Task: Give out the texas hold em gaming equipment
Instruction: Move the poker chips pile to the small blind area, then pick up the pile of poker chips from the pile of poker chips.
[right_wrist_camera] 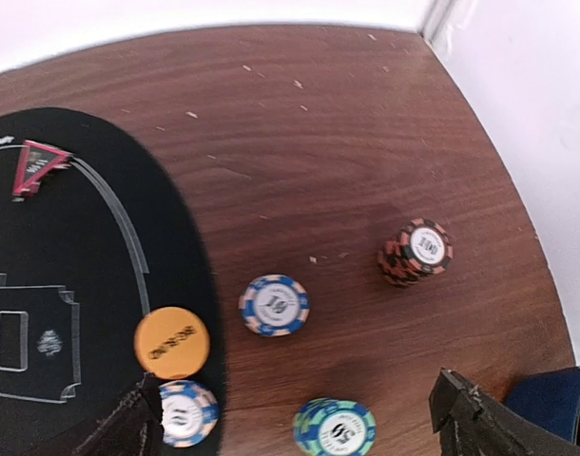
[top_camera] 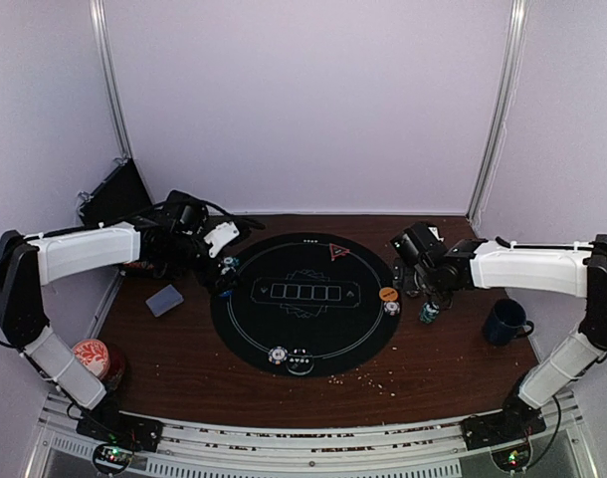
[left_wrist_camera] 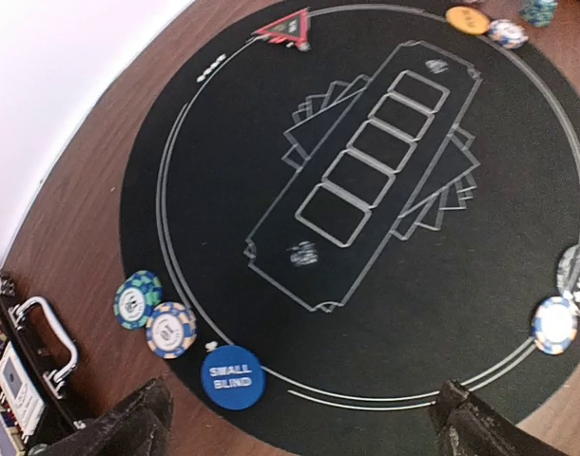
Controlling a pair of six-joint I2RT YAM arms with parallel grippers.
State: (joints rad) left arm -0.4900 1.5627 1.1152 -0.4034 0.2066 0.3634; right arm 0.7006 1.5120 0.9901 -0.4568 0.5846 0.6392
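The black round mat (top_camera: 303,329) carries the red triangle marker (top_camera: 336,251) at its far edge. My left gripper (top_camera: 220,242) hovers open over the mat's left rim, nothing between its fingers (left_wrist_camera: 128,427). Just ahead of it lie the blue "small blind" button (left_wrist_camera: 231,378), a teal chip (left_wrist_camera: 138,298) and a blue-and-cream chip (left_wrist_camera: 171,329). My right gripper (top_camera: 415,271) is open above the wood right of the mat. Below it are the orange button (right_wrist_camera: 171,342), a blue chip (right_wrist_camera: 273,305), a red-black chip stack (right_wrist_camera: 415,251), a teal stack (right_wrist_camera: 335,428) and another blue chip (right_wrist_camera: 185,412). The grey-blue cards (top_camera: 164,300) lie left of the mat.
A dark blue mug (top_camera: 505,322) stands at the right, close to the right arm. A red-topped can (top_camera: 93,358) sits at the near left by the left arm's base. Dark cases and cables (top_camera: 114,194) fill the back left corner. A blue-white chip (top_camera: 278,355) rests on the mat's near edge.
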